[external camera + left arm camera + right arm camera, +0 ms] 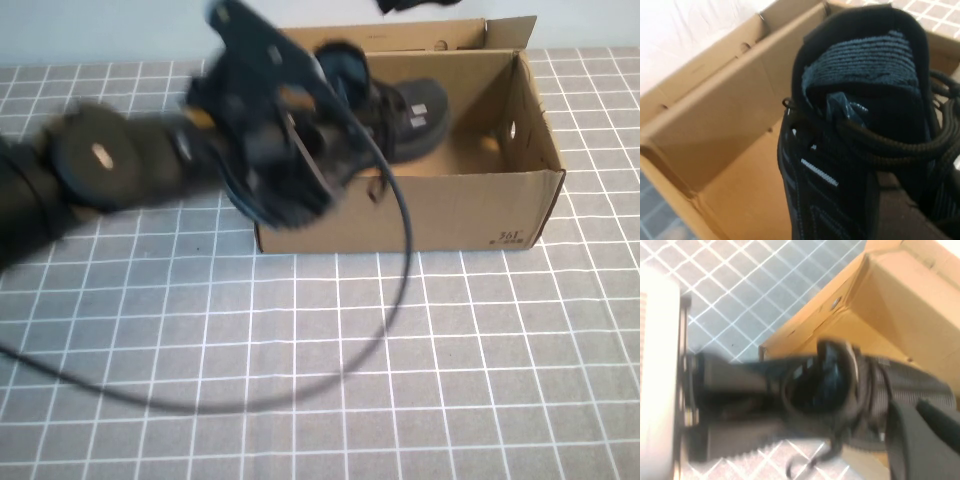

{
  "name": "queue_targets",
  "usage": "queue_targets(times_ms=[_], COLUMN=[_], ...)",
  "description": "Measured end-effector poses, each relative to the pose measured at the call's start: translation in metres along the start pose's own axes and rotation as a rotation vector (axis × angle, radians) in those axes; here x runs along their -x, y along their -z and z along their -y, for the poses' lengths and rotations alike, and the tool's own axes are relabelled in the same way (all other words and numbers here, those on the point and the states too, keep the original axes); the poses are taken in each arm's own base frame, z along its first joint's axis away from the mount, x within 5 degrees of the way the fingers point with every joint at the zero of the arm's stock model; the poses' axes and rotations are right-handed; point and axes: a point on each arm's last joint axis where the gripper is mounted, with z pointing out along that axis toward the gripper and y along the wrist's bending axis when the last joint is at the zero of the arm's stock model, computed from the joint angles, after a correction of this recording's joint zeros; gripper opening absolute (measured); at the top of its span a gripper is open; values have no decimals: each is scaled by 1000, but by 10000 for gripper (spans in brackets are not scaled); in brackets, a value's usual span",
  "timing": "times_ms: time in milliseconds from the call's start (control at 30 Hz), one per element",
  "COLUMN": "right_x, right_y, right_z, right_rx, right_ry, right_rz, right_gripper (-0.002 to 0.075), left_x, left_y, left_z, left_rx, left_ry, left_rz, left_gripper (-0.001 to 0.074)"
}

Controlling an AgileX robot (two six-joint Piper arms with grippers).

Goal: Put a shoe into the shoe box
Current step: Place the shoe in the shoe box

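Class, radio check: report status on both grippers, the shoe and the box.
Left gripper over the box, at the shoe. Shoe above the box. Right gripper out of the high view. Nothing seen blocking.

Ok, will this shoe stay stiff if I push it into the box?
Probably floppy up top: the shoe has a soft knit collar and loose laces that may snag. It looks long and low, so unlikely to roll. The left end effector is at it above the shoe box; right end effector is beside the box's corner.
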Motion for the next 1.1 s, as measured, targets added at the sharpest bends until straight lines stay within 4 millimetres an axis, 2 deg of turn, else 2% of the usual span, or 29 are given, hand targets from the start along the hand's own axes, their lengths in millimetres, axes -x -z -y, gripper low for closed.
queue_targets(times_ms=[133,267,367,567,900,1100], right_x=[1,-7,-20,-48,-96,-121], right_y=[21,36,39,53,87,109], right_z=[0,-1,-1,-3,-4,-8], right_rx=[-13,-32,-41,-62,-141,-155], right_ry=[3,-7,-14,-56,-158,-188], right_rz=[37,32,-8,-68,-111,-101], right_gripper=[-9,-13,-15,-16,-16,-16], left_x=[20,36,42,49,27,0], left_y=[11,11,3,-25,-77,-117], left_z=[-30,-51,-62,-84,-141,-151], left_rx=[5,4,-38,-177,-408,-536], left_ry=[-35,-116,-168,-205,-165,-144], left_rz=[10,15,-3,9,161,197], left_gripper=[171,171,170,170,169,167])
